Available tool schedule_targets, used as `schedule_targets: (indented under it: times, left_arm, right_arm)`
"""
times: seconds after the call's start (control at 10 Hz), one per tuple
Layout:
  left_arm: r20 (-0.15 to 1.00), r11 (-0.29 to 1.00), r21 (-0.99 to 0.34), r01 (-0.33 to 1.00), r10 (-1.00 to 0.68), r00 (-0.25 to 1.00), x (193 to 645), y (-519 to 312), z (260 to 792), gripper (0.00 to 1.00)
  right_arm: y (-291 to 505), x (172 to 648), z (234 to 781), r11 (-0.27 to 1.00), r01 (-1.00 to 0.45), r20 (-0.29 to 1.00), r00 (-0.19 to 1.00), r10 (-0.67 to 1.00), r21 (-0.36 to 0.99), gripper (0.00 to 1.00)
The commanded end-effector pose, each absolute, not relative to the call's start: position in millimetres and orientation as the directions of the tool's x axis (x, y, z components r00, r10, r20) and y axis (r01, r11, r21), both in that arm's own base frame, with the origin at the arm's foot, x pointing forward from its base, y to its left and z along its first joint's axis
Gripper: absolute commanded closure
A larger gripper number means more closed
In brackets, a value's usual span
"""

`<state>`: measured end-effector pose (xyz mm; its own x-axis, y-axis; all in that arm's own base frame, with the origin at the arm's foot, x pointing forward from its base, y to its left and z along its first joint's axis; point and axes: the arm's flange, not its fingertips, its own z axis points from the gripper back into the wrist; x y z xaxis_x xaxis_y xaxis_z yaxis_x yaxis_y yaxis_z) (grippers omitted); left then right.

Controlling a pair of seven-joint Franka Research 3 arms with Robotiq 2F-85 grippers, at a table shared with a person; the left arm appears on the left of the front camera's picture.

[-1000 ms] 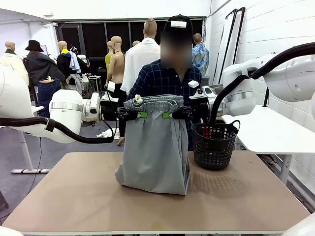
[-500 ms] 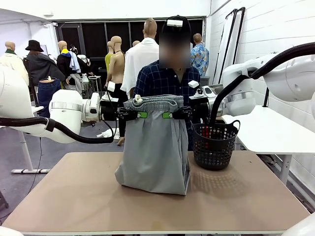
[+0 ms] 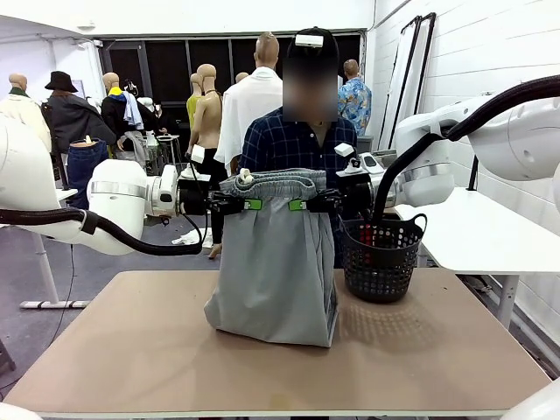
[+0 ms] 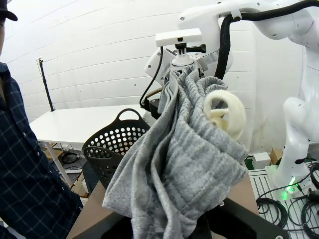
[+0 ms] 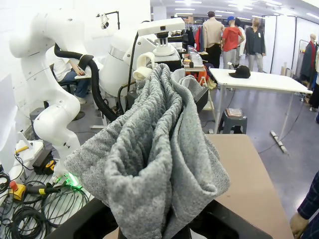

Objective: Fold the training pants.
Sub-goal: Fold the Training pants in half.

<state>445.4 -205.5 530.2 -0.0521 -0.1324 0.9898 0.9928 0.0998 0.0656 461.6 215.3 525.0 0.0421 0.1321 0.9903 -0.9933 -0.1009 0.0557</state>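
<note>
Training pants hang in the air between the arms, waistband up, lower fold resting on the table near its middle. Left gripper and right gripper are each clenched on bunched waistband cloth — thick wads in both wrist views. Risks as I judge them: jersey creeping out of one pinch, dropping that side crooked; arms lowering unevenly, skewing the fold; cloth swinging into the black basket just beside it.
</note>
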Motion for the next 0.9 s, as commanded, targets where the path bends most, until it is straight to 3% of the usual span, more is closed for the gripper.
schedule_targets:
  times: [0.0, 0.8]
  left_arm:
    - [0.989, 0.088, 0.086, 0.992, -0.124, -0.075, 441.6, -203.8, 530.5, 1.00]
    - [0.989, 0.088, 0.086, 0.992, -0.124, -0.075, 441.6, -203.8, 530.5, 1.00]
  right_arm:
    - [215.7, 460.3, 528.2, -0.103, -0.993, 0.991, 0.037, 0.131, 0.051, 1.00]
    - [215.7, 460.3, 528.2, -0.103, -0.993, 0.991, 0.037, 0.131, 0.051, 1.00]
